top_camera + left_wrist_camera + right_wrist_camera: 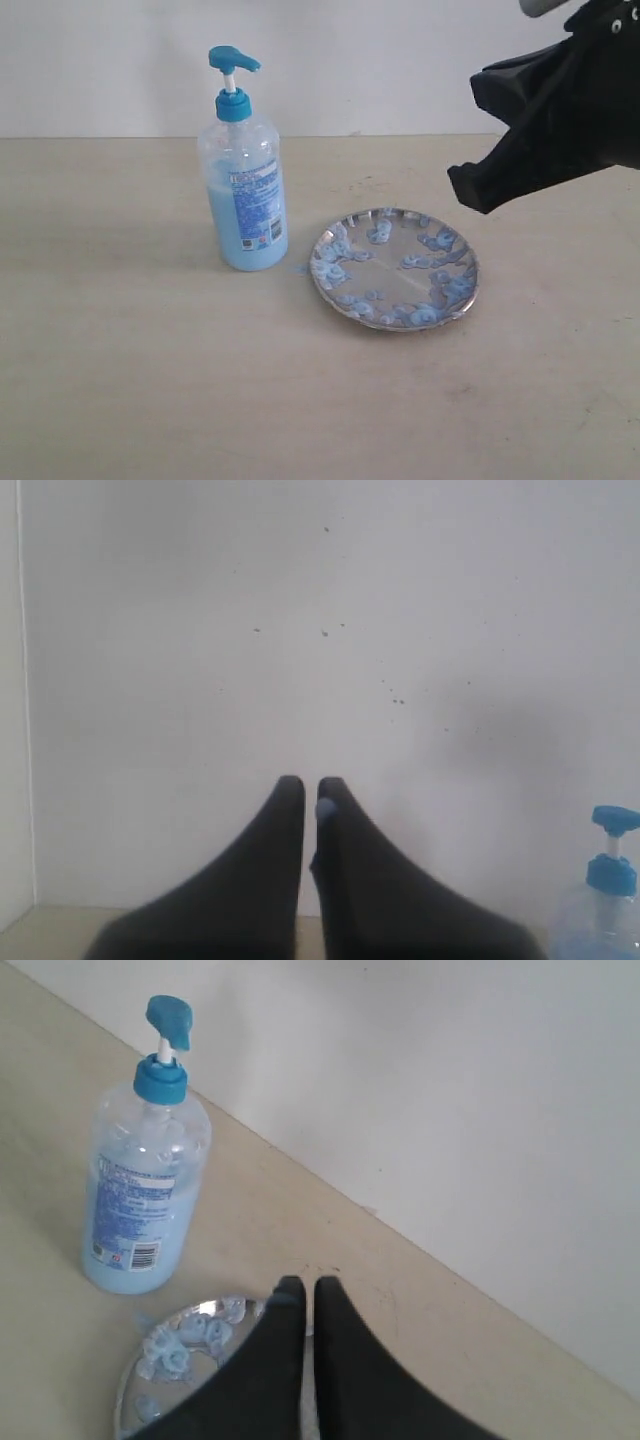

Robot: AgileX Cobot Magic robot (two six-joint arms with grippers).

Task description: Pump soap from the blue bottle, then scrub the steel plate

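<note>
Nearest me, the steel plate (393, 268) sits flat on the counter (150, 400), dotted with pale blue soap (437, 240) blobs. Just left of it the blue bottle (243, 190) stands upright, roughly half full. The right gripper (302, 1285) hangs high up, to the right of the plate, angled downward, jaws pressed together on nothing. The left gripper (303, 785) faces the wall (400, 630), jaws likewise closed and empty.

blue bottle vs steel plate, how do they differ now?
The blue bottle stands tall and upright; the steel plate lies flat and wider. The blue bottle is clear plastic with soap inside; the steel plate is shiny metal with pale blue blobs on top. Both rest on the table, apart.
</note>
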